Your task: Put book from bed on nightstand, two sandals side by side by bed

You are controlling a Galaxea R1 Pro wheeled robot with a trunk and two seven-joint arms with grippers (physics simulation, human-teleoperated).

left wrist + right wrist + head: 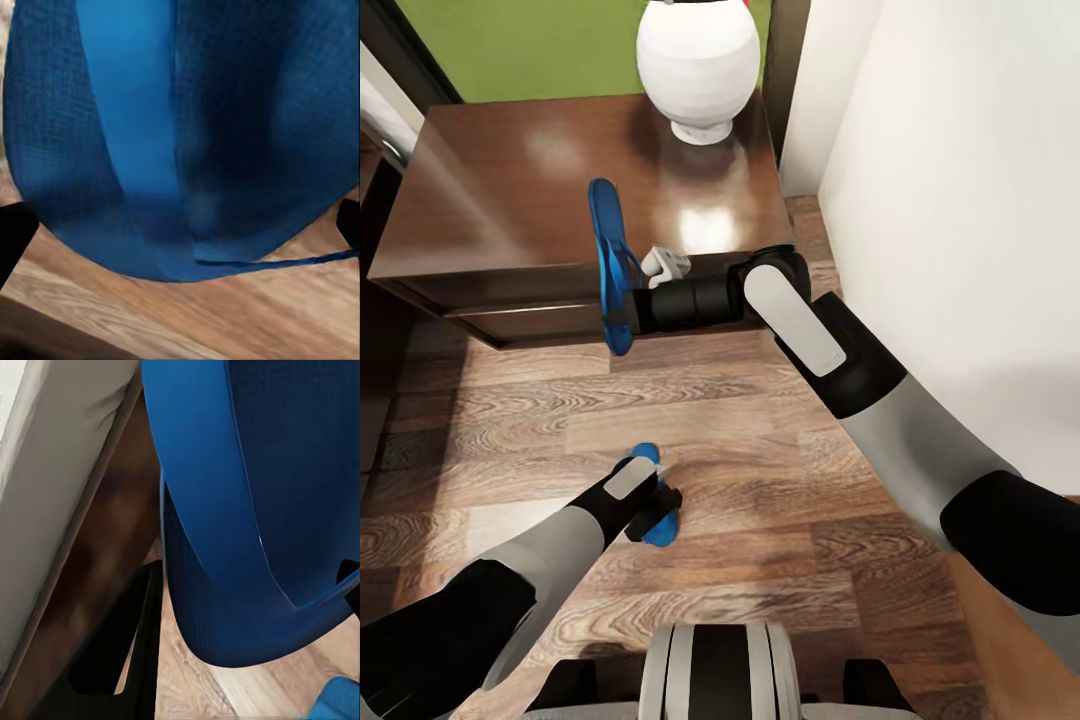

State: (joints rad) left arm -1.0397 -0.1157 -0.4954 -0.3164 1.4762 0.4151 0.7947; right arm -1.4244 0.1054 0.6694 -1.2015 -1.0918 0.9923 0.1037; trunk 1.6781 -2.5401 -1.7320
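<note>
Two sandals, both being gripped. Head view: your right gripper is clamping one sandal on edge, long axis running toward the nightstand; your left gripper is pinching the other sandal near the floor. Wrist views: blue soles are crowding each lens. Risk: releasing edgewise, it may be toppling askew.
</note>
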